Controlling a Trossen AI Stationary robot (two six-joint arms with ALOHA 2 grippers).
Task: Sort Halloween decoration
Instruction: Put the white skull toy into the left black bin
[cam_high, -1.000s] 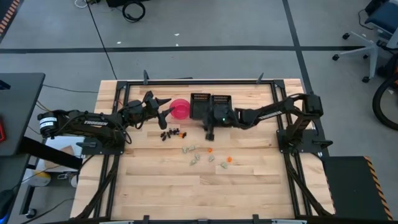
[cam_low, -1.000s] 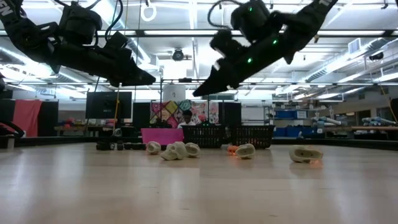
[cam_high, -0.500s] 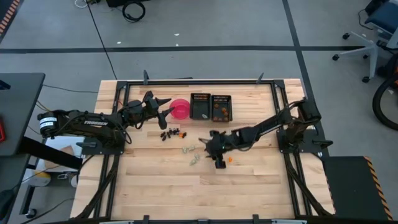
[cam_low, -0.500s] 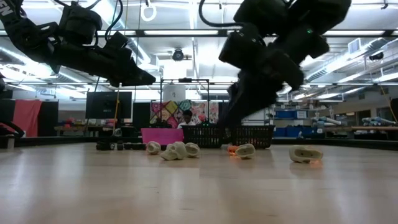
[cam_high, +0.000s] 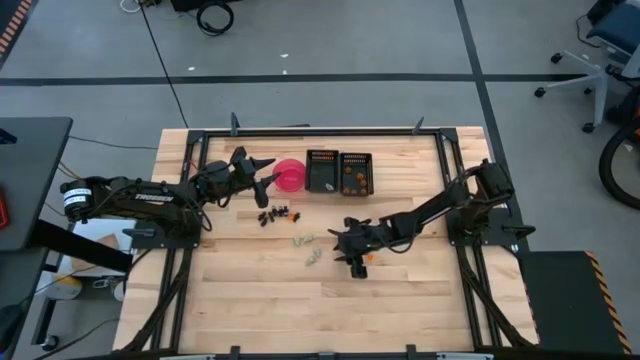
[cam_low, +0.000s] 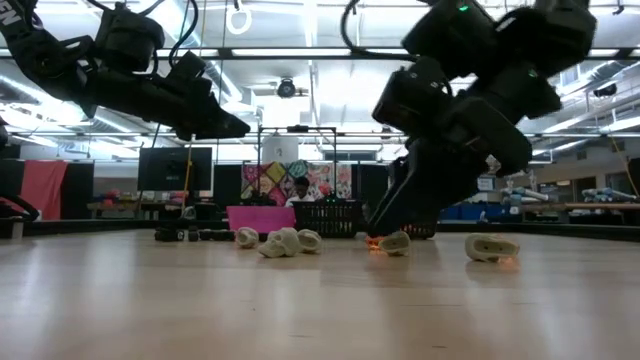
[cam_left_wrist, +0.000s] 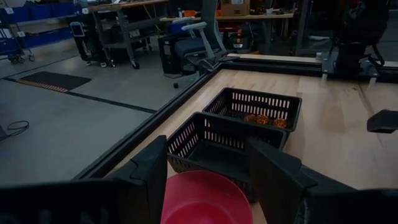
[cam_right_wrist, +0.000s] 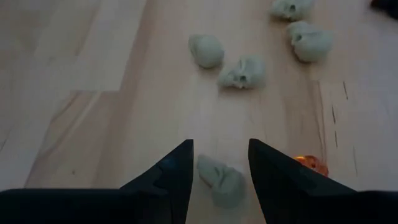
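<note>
Two black trays (cam_high: 339, 172) on wooden table (cam_high: 250, 290), grey floor (cam_high: 330, 50) around

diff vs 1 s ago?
The right gripper swung from over the two black trays out to the loose pieces at mid-table and came down; its open fingers now straddle a pale skull beside an orange piece, not gripping yet. The left gripper stayed open above the pink bowl. The dark pieces did not move.
</note>
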